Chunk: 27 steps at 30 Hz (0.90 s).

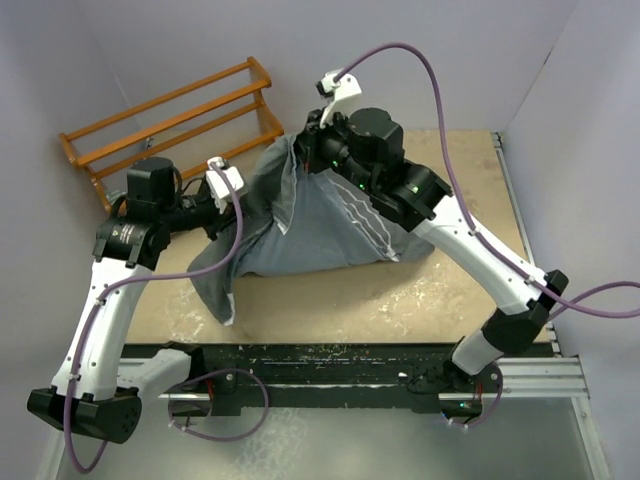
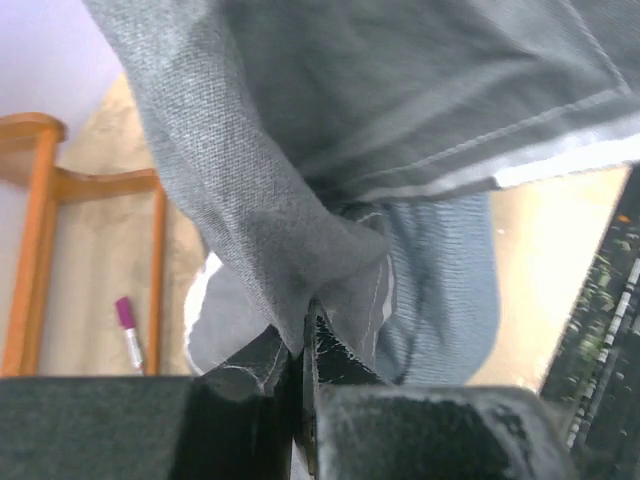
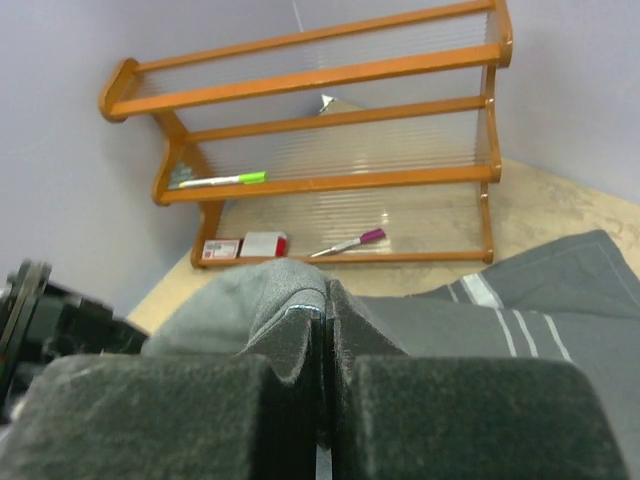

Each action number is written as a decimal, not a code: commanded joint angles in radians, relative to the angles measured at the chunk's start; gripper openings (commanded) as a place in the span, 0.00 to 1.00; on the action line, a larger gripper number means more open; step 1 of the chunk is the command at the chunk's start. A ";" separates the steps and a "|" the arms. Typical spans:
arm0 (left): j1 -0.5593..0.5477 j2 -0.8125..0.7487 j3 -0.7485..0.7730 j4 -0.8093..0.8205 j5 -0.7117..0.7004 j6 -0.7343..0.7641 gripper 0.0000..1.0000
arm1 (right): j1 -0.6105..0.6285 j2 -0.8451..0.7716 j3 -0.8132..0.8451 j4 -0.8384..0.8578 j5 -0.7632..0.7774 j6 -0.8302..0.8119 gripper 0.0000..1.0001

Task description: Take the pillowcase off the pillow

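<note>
The pillowcase (image 1: pixel 320 225) hung from both grippers above the table (image 1: pixel 420 300). The left gripper (image 2: pixel 303 340) pinched the pillowcase's left edge, and the right gripper (image 3: pixel 325 320) pinched a fold at its far side. Behind and left of the pillowcase stood the rack (image 1: pixel 170 125), holding a marker (image 3: pixel 222 180) on its middle shelf and a second marker (image 3: pixel 348 243) and a small box (image 3: pixel 245 246) on the bottom one.

Top view looks down; close wrist views share the pillowcase (image 1: pixel 320 232).

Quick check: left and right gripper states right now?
Left gripper: shut on the pillowcase.
Right gripper: shut on the pillowcase.
</note>
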State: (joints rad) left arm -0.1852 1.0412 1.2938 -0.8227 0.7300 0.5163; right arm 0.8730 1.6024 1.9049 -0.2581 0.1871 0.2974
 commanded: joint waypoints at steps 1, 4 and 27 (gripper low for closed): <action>-0.005 -0.002 0.043 0.168 -0.131 -0.013 0.02 | -0.029 -0.123 -0.053 0.137 -0.075 0.031 0.00; -0.005 0.037 0.116 0.175 -0.129 -0.038 0.00 | -0.049 -0.154 -0.084 0.132 -0.079 0.055 0.00; -0.056 0.431 1.051 -0.028 -0.073 -0.288 0.00 | 0.165 -0.422 -0.297 0.228 0.004 -0.123 0.58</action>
State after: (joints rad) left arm -0.2077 1.4715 2.2936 -0.8932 0.6743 0.2680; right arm 0.9058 1.2613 1.6360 -0.1867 0.1848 0.2836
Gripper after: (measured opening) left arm 0.008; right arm 0.555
